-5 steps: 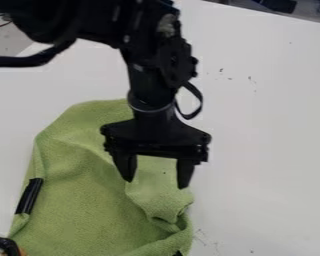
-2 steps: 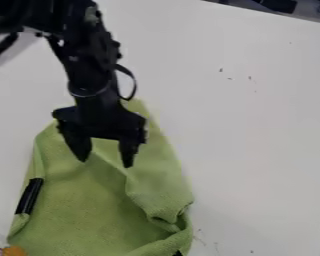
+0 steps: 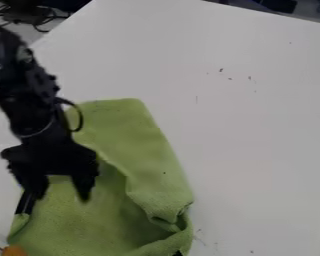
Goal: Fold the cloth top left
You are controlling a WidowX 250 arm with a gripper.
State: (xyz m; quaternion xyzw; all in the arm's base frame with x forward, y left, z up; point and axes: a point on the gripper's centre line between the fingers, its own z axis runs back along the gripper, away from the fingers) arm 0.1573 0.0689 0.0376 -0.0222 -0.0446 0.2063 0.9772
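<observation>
Over the cloth's left side: your gripper point(image 3: 62, 197) hangs with its 2 fingers spread apart and released, nothing grasped between them; you cannot tell whether the tips touch the fabric.
Arm: your black arm point(image 3: 30, 95) comes in from the upper left, slanting down to the gripper.
Cloth: your green cloth point(image 3: 152, 155) lies on the lower left part of the desk point(image 3: 263, 130), its upper end flat and its lower right part creased, with a folded-over layer and a small bunched hollow near the right edge.
Black strip: you have a black strip point(image 3: 25, 203) along the cloth's left edge, partly behind the gripper; whether it bears print, you cannot tell.
Lower left corner: you see part of an orange object point(image 3: 14, 251) beside the cloth.
Desk marks: small dark specks point(image 3: 221, 70) dot the white surface to the upper right of the cloth.
Beyond the desk: dark cables point(image 3: 36, 21) lie at the upper left.
</observation>
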